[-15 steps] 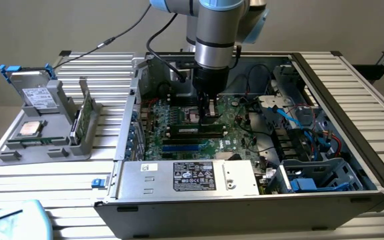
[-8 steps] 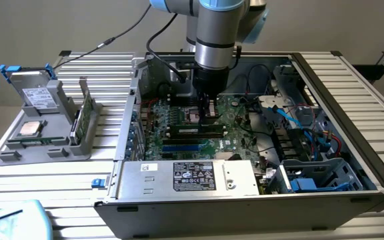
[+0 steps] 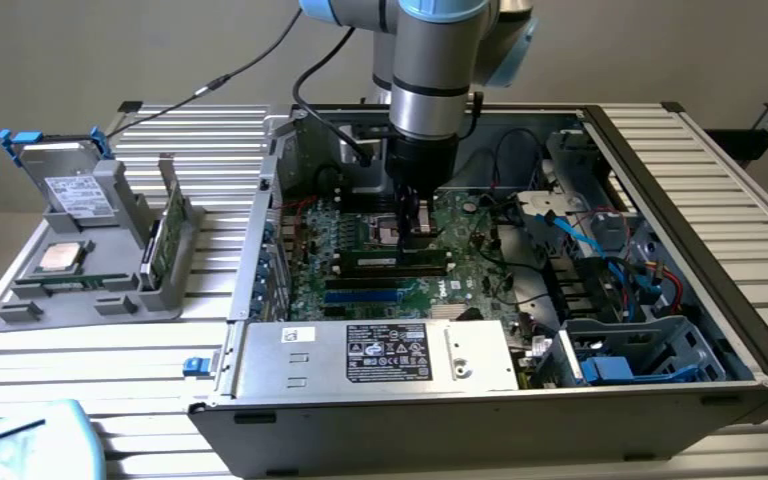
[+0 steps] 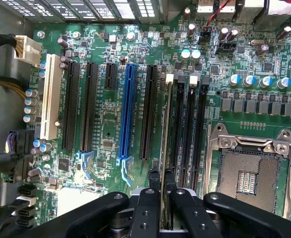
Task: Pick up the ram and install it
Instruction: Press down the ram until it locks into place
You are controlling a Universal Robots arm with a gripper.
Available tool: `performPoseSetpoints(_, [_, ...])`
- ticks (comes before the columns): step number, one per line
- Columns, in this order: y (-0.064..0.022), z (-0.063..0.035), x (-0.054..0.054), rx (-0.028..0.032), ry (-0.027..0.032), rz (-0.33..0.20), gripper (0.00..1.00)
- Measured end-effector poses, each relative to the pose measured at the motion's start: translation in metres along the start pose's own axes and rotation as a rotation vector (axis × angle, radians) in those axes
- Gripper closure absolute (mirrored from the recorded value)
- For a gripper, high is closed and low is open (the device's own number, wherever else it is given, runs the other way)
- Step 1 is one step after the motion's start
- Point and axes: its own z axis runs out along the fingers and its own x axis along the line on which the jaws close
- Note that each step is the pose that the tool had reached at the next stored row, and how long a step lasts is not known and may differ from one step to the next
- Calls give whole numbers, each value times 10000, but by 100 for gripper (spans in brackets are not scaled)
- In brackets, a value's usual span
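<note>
Left to right in the exterior view: grey fixture (image 3: 91, 270) on the slatted worktop (image 3: 104, 355) at 9 o'clock; open computer case (image 3: 491, 425) with its motherboard (image 3: 344, 235) at centre. The hand (image 3: 419, 235), reaching down from 12 o'clock, is closed on the ram (image 4: 165, 129), held edge-on along the black memory slots (image 4: 190, 134)

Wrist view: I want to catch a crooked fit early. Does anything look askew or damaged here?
Nothing stands out. The ram, held edge-on in the gripper, runs in line with the black slots beside it. The processor socket is empty but looks intact.
</note>
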Motion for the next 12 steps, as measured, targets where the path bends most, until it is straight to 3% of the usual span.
performPoseSetpoints(5, [-4, 8, -2, 0, -14, -1, 86])
performPoseSetpoints(12, [-5, 19, -4, 3, -103, 26, 86])
